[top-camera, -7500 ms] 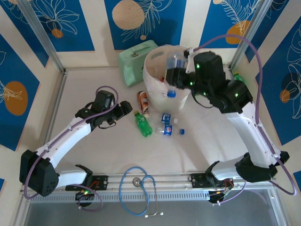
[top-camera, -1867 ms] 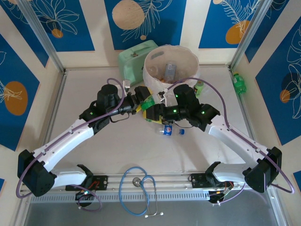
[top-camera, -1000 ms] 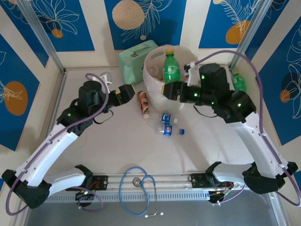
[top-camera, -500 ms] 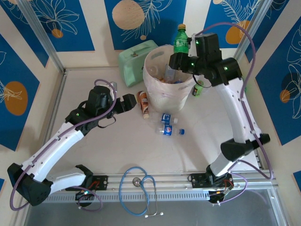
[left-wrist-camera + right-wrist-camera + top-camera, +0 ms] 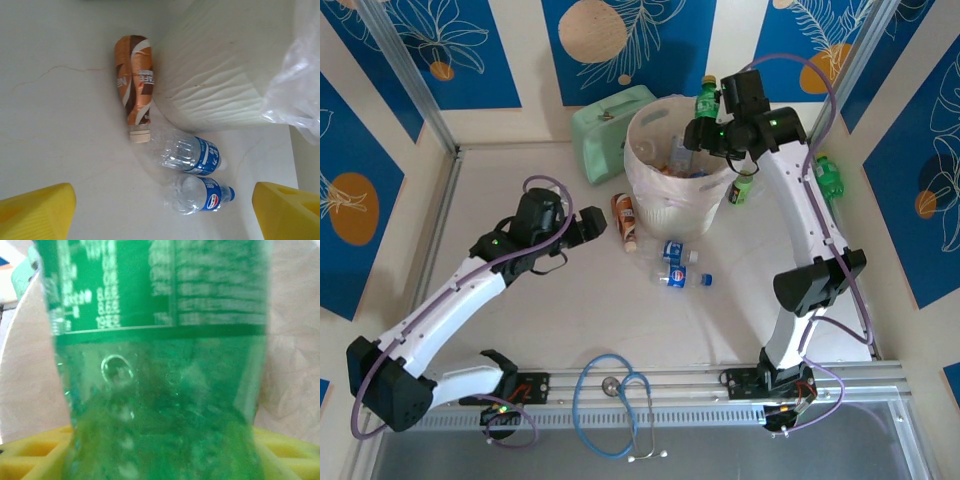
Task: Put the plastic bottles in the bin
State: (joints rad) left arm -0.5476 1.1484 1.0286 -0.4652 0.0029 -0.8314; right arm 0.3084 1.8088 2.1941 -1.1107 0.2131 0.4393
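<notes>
Left gripper (image 5: 588,222) hovers well above the pale, matte table (image 5: 560,320), jaws released and spread wide. In the left wrist view its ribbed yellow fingertips (image 5: 35,210) sit at the two lower corners with nothing between them.

Mint-green case (image 5: 605,125), hard shell with rounded corners, stands at the back, touching the bin's left side.

Brown-labelled bottle (image 5: 623,218) lies on its side just left of the bin's base. It is slim and waisted, with a glossy orange-brown wrap and a cream cap (image 5: 139,136).

Bin (image 5: 665,195) is round and pale, its wall faintly rippled. A crinkled translucent bag (image 5: 300,90) is folded over the rim, and several bottles lie inside.

Two clear bottles (image 5: 675,250) (image 5: 675,278), thin crumpled plastic with blue labels, lie side by side on the table in front of the bin, close to the brown one's cap.

Right gripper (image 5: 703,122) is raised over the bin's far right rim, opening around an upright green bottle (image 5: 706,98). The right wrist view shows translucent green plastic, a printed label, and yellow fingers (image 5: 30,460) either side.

A second green bottle (image 5: 742,188) is just beside the bin's right wall. A third (image 5: 830,172) is by the right frame post.
</notes>
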